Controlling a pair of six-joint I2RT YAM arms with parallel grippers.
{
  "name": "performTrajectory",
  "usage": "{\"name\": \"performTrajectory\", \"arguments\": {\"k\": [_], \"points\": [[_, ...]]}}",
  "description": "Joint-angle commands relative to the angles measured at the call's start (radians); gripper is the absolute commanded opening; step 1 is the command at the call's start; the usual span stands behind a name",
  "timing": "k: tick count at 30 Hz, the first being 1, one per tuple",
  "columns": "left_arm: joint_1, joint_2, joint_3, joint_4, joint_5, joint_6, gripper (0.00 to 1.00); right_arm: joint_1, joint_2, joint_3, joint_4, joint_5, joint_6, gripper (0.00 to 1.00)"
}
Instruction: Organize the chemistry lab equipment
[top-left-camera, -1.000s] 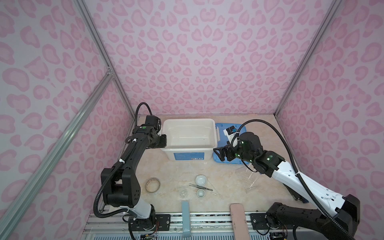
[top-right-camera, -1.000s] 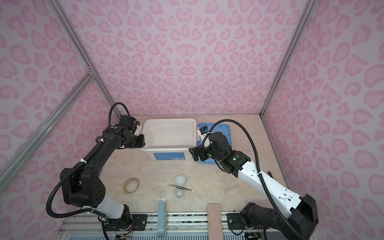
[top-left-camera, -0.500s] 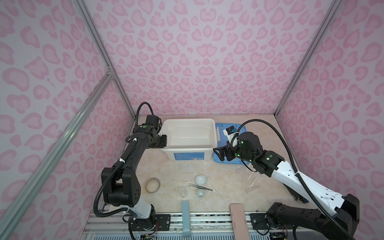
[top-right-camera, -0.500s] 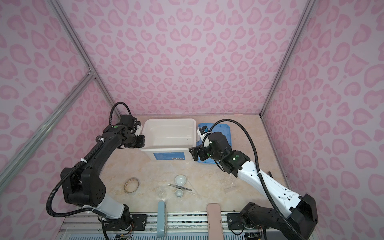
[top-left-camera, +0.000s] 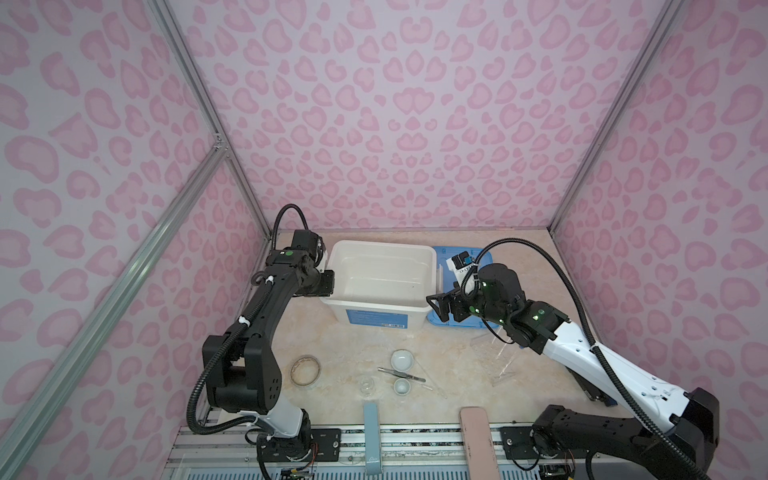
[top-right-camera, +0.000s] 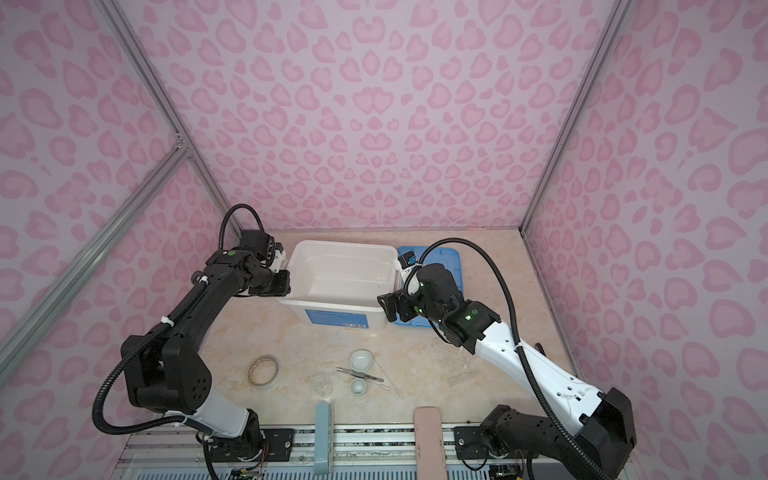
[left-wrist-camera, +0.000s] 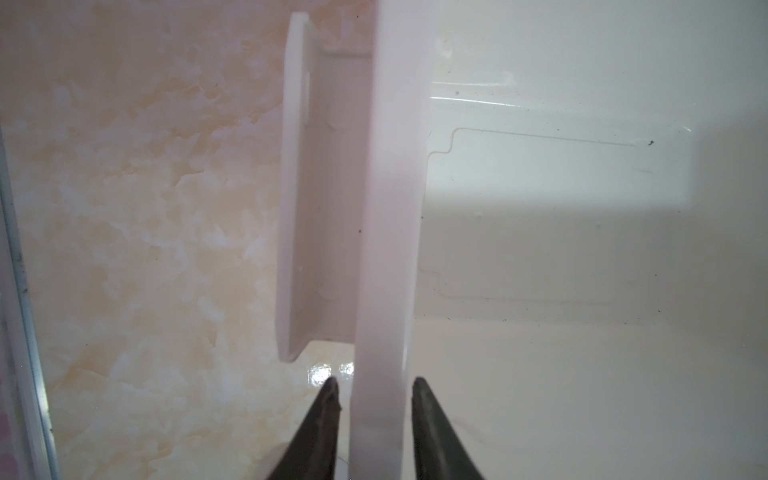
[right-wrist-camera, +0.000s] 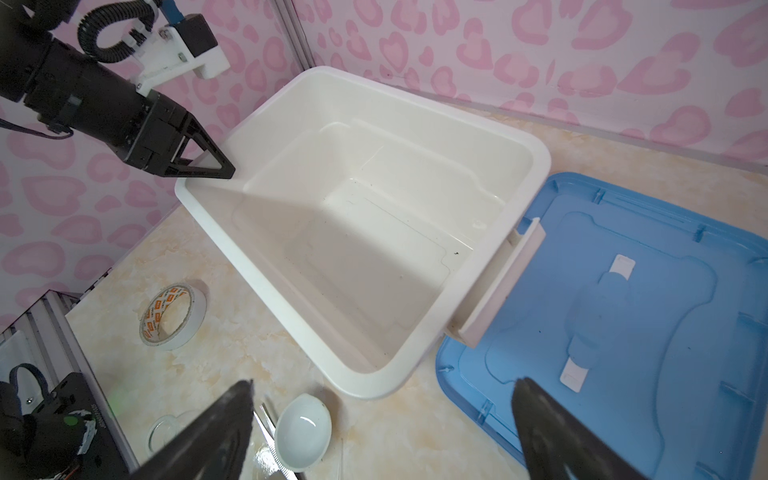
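Note:
Two white round dishes lie near the table's front, with metal tweezers between them. A tiny clear glass cup stands to their left and thin clear rods lie to their right. Faint clear tubes lie beside the right arm. My left gripper straddles the left rim of the white tub, open, with a narrow gap on each side. My right gripper hangs wide open over the tub's front right corner, holding nothing. The larger dish shows below it.
A blue lid lies flat against the tub's right side. A tape roll sits at the front left. A blue bar and a pink bar stick up at the front edge. Pink walls close in three sides.

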Motion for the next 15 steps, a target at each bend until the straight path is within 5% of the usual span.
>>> {"name": "performTrajectory", "arguments": {"k": [1,4,8,15], "points": [[0.003,-0.028,-0.006,-0.009,0.016,-0.056,0.35,0.002,-0.004,0.003,0.016,0.007,0.0,0.97],[0.002,-0.044,-0.006,-0.013,0.061,-0.081,0.31,0.001,-0.008,0.001,0.013,0.012,-0.002,0.97],[0.002,-0.073,-0.035,-0.012,0.094,-0.126,0.44,0.001,-0.019,-0.008,0.014,0.014,0.0,0.97],[0.002,-0.117,-0.081,-0.015,0.152,-0.149,0.49,0.002,-0.027,-0.015,0.012,0.014,0.001,0.97]]}}
